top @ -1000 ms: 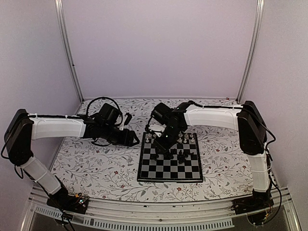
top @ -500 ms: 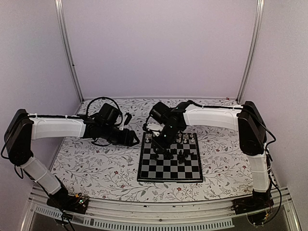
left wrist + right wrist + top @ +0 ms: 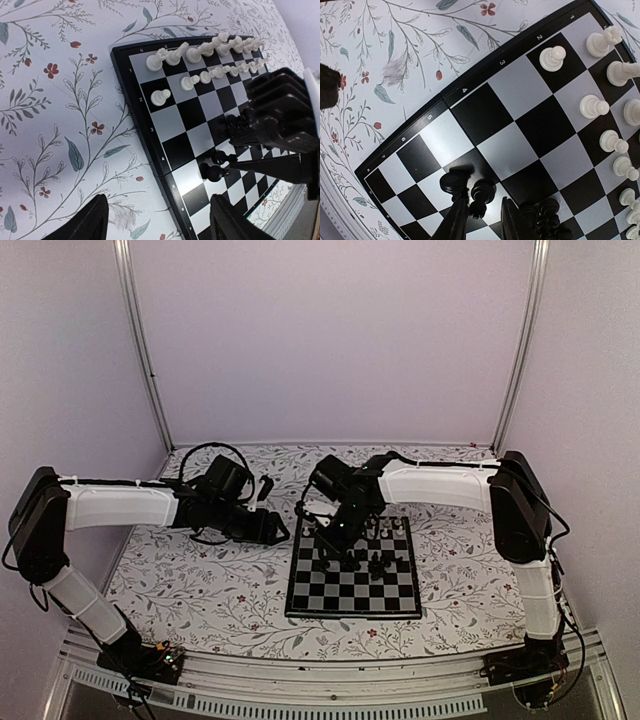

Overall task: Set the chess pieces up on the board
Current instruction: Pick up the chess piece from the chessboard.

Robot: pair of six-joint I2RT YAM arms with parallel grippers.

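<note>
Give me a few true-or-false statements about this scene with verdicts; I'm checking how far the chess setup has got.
1. The white pieces stand in two rows at one end of the board. True.
2. The left gripper holds a white pawn. False: it is open and empty.
3. The right gripper has its fingers either side of a black pawn. True.
4. The other black pieces line the opposite edge. False: they cluster near the board's middle.

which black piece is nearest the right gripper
The black pawn framed by the right gripper; the neighbouring black piece sits outside the gap.
</note>
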